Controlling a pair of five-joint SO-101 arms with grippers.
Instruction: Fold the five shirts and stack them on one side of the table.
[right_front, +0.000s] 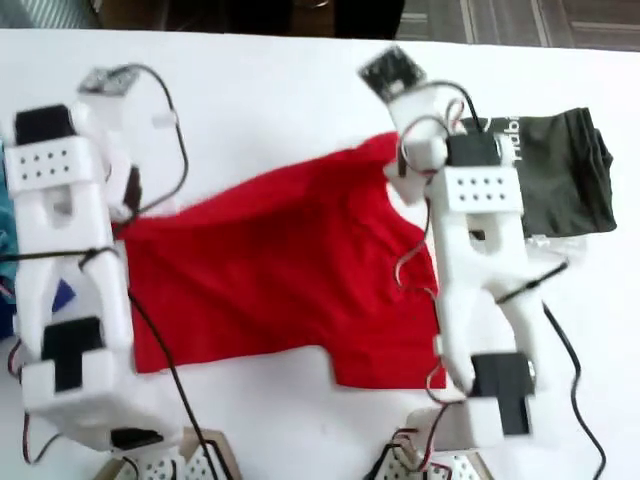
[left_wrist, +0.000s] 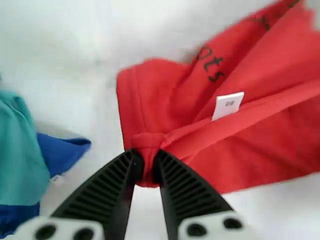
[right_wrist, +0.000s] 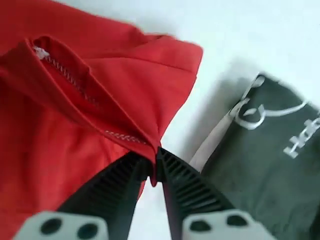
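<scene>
Nearest the arm bases, the red shirt (right_front: 280, 290) lies limp across the middle of the bench (right_front: 280, 90). It's soft thin knit with shallow wrinkles, so if the two arms pull unevenly I'd bet that loose near part drags and bunches instead of folding clean. Further back, both jaws are clamped on it. The left jaws are shut on a small wad of cloth on the side toward the bench's left edge, and the right jaws are shut on a thin stitched hem at the opposite side (a pretty skinny bite, honestly). The ribbed black plastic should help, but a pinch that small could slip out under tension. The crumpled teal shirt (left_wrist: 17, 150) and blue shirt (left_wrist: 62, 150) sit near the left pinch by the left edge and could get snagged. The dark folded shirt (right_front: 560, 185), a neat soft rectangle with pale print, sits just beside the right pinch toward the far right corner, so a careless swing could knock it out of shape.
</scene>
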